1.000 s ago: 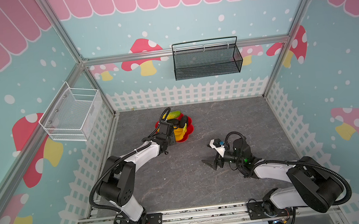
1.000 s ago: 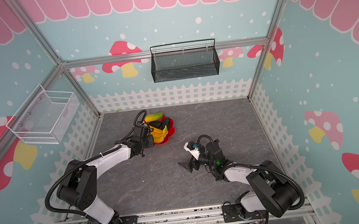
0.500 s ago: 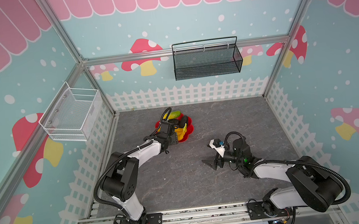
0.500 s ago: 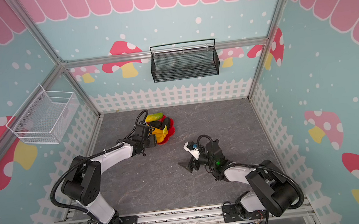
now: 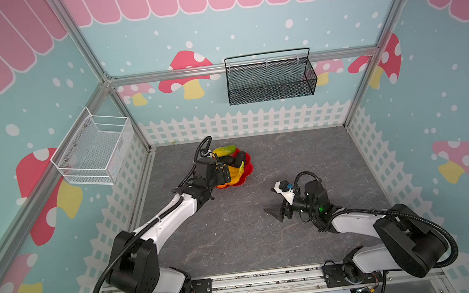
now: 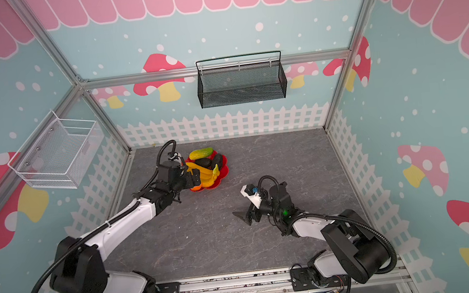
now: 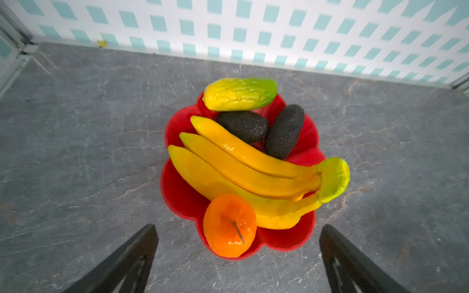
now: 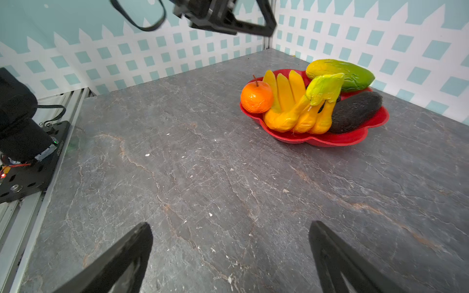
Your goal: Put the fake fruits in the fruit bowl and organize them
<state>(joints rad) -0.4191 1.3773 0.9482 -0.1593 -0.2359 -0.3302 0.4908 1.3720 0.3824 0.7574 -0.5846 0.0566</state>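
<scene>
Teal printed walls with pink mushrooms and a white picket-fence border enclose a flat grey tabletop (image 5: 237, 242) with a veined, stone-like surface.

Two white-and-black robot arms reach in from the front rail. The left gripper (image 7: 239, 227) hovers at the near edge of the fruit bowl, its two black wedge-shaped fingers spread wide and holding nothing. The right gripper (image 8: 231, 225) hangs low over bare tabletop, well apart from the bowl, its fingers also spread wide and empty.

A rectangular black mesh basket (image 5: 271, 82) hangs on the back wall, and a white wire mesh basket (image 5: 94, 150) hangs on the left wall.

The fruit bowl (image 7: 175, 192), a shallow glossy red dish with a scalloped, petal-shaped rim, sits on the tabletop towards the back left, near the fence wall. All the fruits lie inside it. The banana bunch (image 7: 241, 167), three smooth yellow curved fingers joined at a pale green stem, stretches across the middle. A ridged yellow-green fruit (image 7: 239, 93) lies along the far rim. Two rough, black-brown avocados (image 7: 243, 125) (image 7: 285, 132) rest between it and the bananas. A small round orange (image 7: 228, 224) with a thin stalk sits at the near rim, touching the bananas.
</scene>
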